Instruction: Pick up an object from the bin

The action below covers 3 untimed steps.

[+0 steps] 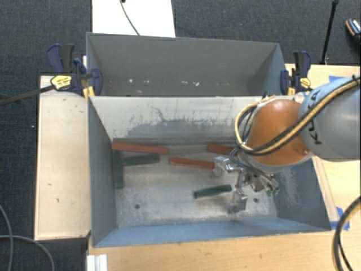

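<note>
Gripper [239,201] low over bin's [101,168] right floor, just beside dark green stick [212,192]. Open or closed: can't tell. Arm [338,123] lettering reads "KU".

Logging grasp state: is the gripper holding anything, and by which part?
Cannot tell. The gripper sits at the right end of the dark green stick.

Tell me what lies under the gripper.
A dark green stick ends beside the gripper, on the bin floor. A red stick runs under the orange cover; its far end is hidden.
</note>
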Each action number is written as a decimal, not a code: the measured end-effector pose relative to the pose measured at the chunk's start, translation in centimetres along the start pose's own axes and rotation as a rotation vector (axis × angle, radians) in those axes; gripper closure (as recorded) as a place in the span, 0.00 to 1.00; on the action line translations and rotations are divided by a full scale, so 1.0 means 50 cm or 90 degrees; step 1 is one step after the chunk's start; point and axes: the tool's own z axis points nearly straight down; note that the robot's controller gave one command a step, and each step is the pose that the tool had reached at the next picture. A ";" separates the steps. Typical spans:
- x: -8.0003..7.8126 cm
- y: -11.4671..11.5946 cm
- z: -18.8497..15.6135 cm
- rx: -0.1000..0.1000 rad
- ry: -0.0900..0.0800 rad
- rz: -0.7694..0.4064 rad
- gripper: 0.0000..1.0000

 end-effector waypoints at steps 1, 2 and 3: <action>-0.017 -0.008 -0.010 0.002 -0.006 -0.183 0.00; -0.017 -0.008 -0.010 0.001 -0.005 -0.180 1.00; -0.058 0.004 -0.292 0.001 -0.004 -0.162 1.00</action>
